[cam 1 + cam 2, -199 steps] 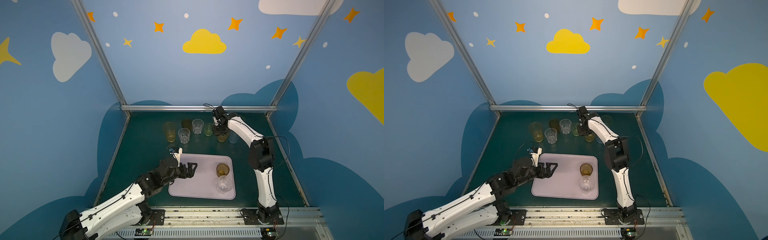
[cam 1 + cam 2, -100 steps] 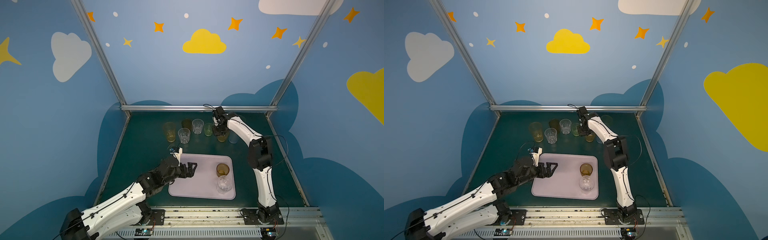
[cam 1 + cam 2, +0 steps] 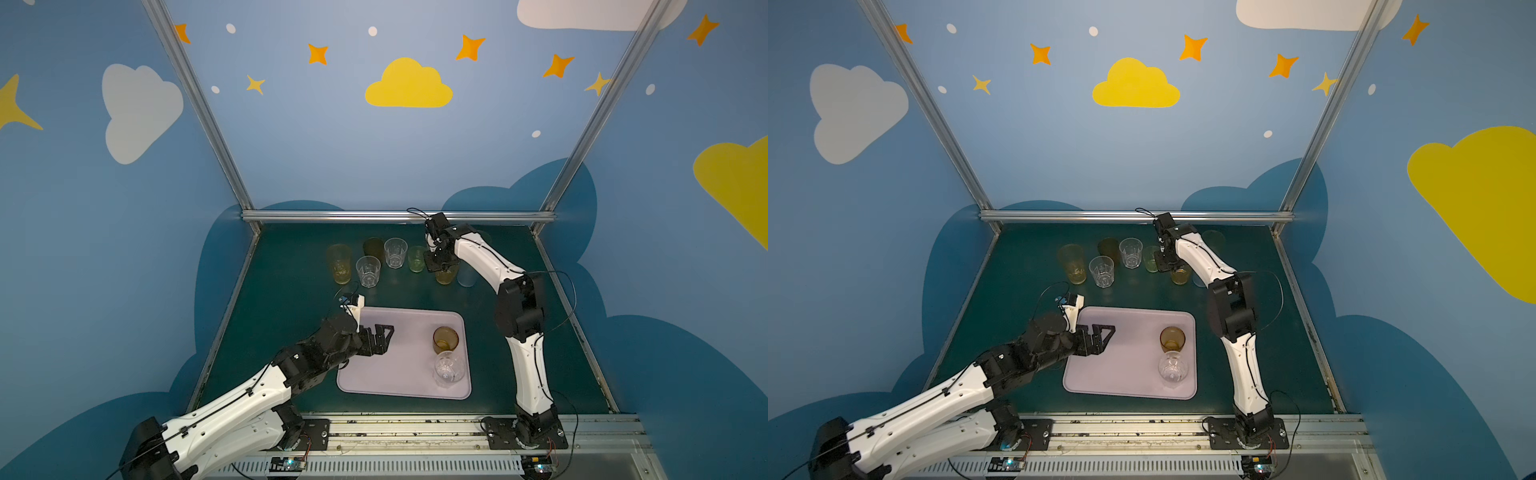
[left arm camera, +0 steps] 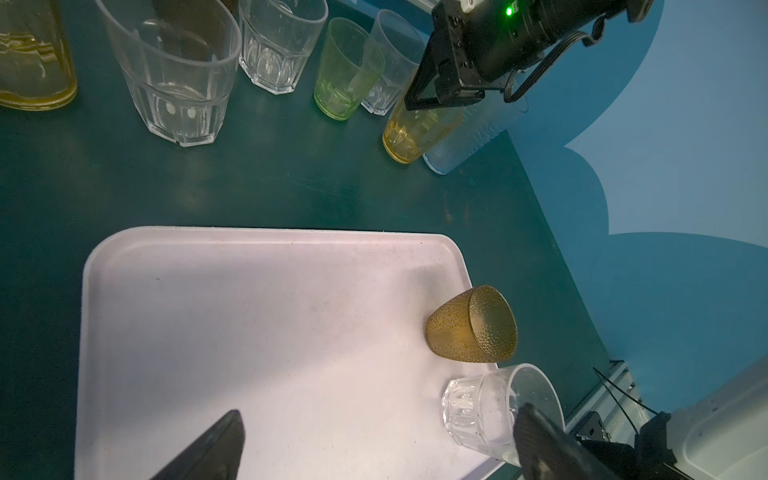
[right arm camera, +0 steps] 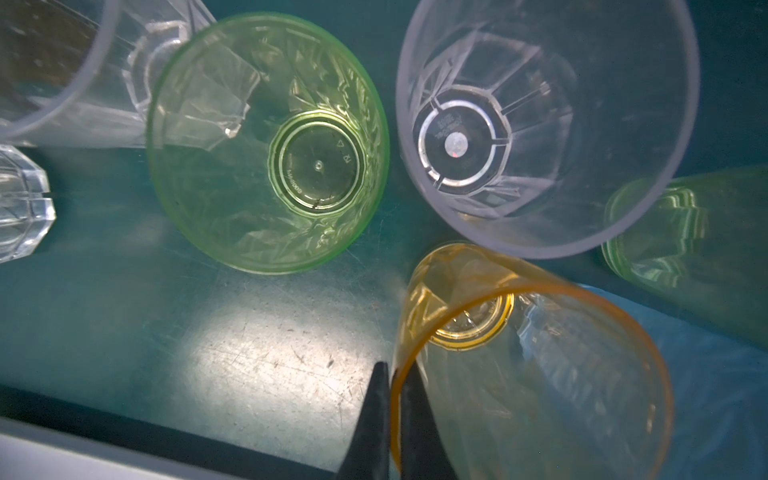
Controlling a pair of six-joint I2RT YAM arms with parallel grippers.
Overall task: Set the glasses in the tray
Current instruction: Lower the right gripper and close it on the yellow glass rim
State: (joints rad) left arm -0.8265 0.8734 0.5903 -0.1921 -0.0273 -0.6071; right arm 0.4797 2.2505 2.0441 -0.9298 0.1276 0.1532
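Note:
The lilac-pink tray (image 3: 399, 365) lies near the table's front. On its right side stand a brown textured glass (image 3: 445, 340) and a clear faceted glass (image 3: 449, 369). Over the tray's left part my left gripper (image 3: 380, 336) hangs open and empty, its fingertips (image 4: 230, 419) wide apart in the left wrist view. At the back, my right gripper (image 5: 394, 370) is shut on the rim of an amber glass (image 5: 540, 374), one finger inside and one outside. In both top views that gripper (image 3: 436, 266) sits over the amber glass (image 3: 446, 276).
More glasses stand in a back row: tall yellow (image 3: 338, 264), two clear (image 3: 368, 271) (image 3: 395, 252), brown (image 3: 373, 248), short green (image 3: 416, 258), pale blue (image 3: 467, 276). A clear glass (image 5: 540, 116) and a taller green one (image 5: 685, 232) crowd the amber glass.
My right gripper's jaws have closed onto the amber glass's rim. The left arm has hardly moved.

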